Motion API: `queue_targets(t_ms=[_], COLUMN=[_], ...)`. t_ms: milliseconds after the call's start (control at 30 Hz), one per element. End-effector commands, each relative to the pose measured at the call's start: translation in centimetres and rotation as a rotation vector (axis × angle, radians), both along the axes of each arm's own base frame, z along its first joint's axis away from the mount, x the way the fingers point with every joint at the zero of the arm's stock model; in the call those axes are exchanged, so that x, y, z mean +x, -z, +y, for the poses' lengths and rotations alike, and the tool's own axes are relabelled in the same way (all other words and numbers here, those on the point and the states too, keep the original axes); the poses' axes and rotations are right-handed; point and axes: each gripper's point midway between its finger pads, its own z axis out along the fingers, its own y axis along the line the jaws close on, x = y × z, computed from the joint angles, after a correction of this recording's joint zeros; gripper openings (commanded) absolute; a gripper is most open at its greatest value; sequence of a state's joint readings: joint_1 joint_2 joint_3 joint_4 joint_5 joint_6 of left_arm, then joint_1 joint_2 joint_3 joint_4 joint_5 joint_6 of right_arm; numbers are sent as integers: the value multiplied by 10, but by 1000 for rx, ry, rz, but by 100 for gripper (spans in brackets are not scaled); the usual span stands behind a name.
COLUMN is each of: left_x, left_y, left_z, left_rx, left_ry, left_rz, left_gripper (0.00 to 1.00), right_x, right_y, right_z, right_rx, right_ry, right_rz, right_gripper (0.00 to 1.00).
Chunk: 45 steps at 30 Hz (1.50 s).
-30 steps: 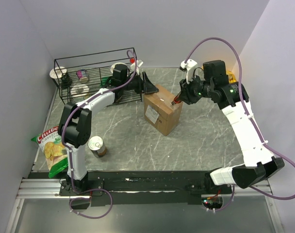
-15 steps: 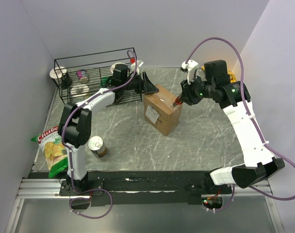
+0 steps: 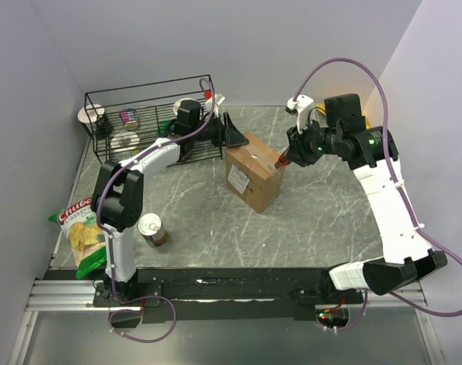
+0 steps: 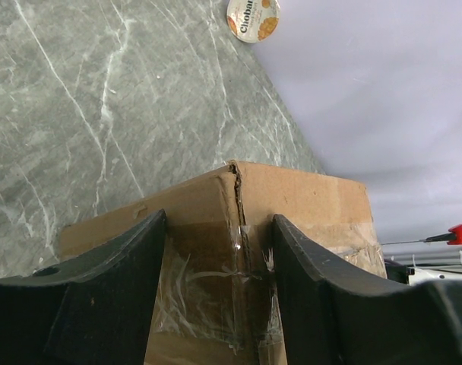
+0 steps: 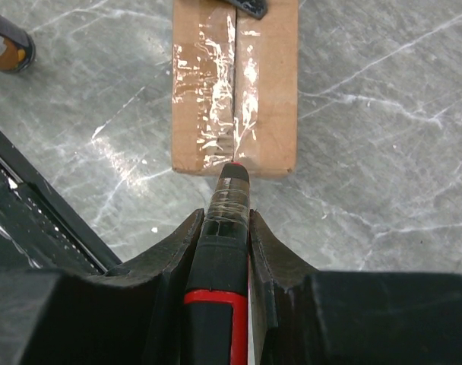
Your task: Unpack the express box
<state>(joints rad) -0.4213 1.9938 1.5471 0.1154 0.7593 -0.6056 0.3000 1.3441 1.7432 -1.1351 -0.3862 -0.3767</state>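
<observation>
The express box (image 3: 254, 176) is a brown carton with a white label and clear tape along its top seam, lying mid-table. My left gripper (image 3: 235, 135) is open, its fingers (image 4: 109, 289) set against the box's taped far end (image 4: 292, 198), one on the top and one on the end face. My right gripper (image 3: 290, 156) is shut on a black and red cutter (image 5: 229, 190). The cutter's tip touches the taped seam at the box's near end (image 5: 235, 91). The right gripper (image 5: 225, 220) hovers just off that end.
A black wire basket (image 3: 102, 99) with cups stands at the back left, right beside the left arm. A chips bag (image 3: 79, 228) and a can (image 3: 151, 228) lie front left. A yogurt cup (image 4: 252, 17) sits by the back wall.
My right gripper has drawn the cutter a little to the right along the seam, toward the box's end. The left arm and the box have not moved.
</observation>
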Motion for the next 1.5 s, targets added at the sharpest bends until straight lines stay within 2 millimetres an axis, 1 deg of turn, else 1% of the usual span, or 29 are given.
queue_targets(t_ms=[0, 167, 233, 300, 367, 400, 500, 533, 567, 600, 667, 700, 767, 800, 833, 867, 900, 933, 967, 1033, 1067, 1133, 1200, 1233, 1267, 1333, 1367, 1400, 1467], left_x=[10, 11, 10, 9, 9, 11, -4, -10, -14, -14, -5, 6, 21, 32, 36, 42, 45, 44, 43, 39, 38, 35, 30, 31, 29, 16, 10, 2, -11], left_y=[111, 111, 109, 98, 74, 59, -1, -30, -51, -63, -83, -85, -72, -59, -48, -37, -20, -9, -2, 12, 15, 25, 31, 37, 38, 40, 41, 44, 50], left_z=[37, 36, 35, 32, 25, 21, 7, 4, 7, 11, 29, 46, 70, 91, 102, 117, 130, 137, 139, 138, 135, 125, 111, 108, 103, 87, 81, 73, 70], left_rx=[245, 244, 237, 218, 167, 128, -41, -119, -148, -159, -154, -147, -79, -42, -4, 41, 83, 120, 138, 159, 158, 205, 247, 280, 289, 300, 302, 311, 346], left_ry=[-140, -141, -134, -116, -85, -67, 67, 129, 147, 152, 111, 69, -37, -100, -128, -200, -247, -260, -259, -248, -237, -202, -153, -142, -129, -56, -26, 12, 41], left_rz=[189, 189, 189, 172, 135, 102, 33, -30, -79, -117, -172, -177, -148, -133, -139, -117, -79, -74, -72, -60, -61, -98, -127, -150, -157, -187, -191, -208, -200], left_gripper=[59, 59, 59, 60, 63, 68, 78, 79, 80, 81, 82, 82, 81, 79, 79, 77, 76, 75, 75, 75, 75, 75, 75, 75, 75, 75, 75, 75, 75], right_x=[-47, -54, -52, -43, -31, -23, -15, -15, -13, -12, 0, 4, 15, 20, 26, 30, 34, 41, 46, 57, 62, 73, 83, 89, 95, 102, 106, 112, 122], right_y=[8, 12, 7, -3, -10, -2, 22, 26, 31, 41, 49, 51, 55, 55, 60, 57, 57, 62, 56, 61, 56, 63, 57, 64, 55, 61, 55, 63, 60], right_z=[-28, -32, -37, -43, -59, -61, -62, -60, -55, -53, -49, -47, -43, -43, -41, -38, -37, -35, -30, -25, -22, -16, -12, -9, -6, 0, 4, 6, 6], right_rx=[-81, -92, -86, -58, -18, -18, -25, -13, 3, 17, 29, 35, 41, 41, 38, 43, 47, 51, 64, 62, 68, 67, 81, 78, 96, 99, 111, 100, 93], right_ry=[27, 27, 50, 102, 195, 208, 220, 215, 198, 209, 213, 218, 217, 218, 214, 214, 216, 216, 206, 203, 200, 198, 201, 205, 210, 206, 201, 206, 224], right_rz=[123, 150, 138, 102, 60, 52, 79, 85, 93, 122, 129, 139, 141, 135, 148, 146, 151, 171, 160, 181, 172, 196, 193, 214, 209, 240, 230, 249, 234], right_gripper=[0, 0, 0, 0, 0, 0, 0, 0, 0, 0, 0, 0, 0, 0, 0, 0, 0, 0, 0, 0, 0, 0, 0, 0, 0, 0, 0, 0, 0])
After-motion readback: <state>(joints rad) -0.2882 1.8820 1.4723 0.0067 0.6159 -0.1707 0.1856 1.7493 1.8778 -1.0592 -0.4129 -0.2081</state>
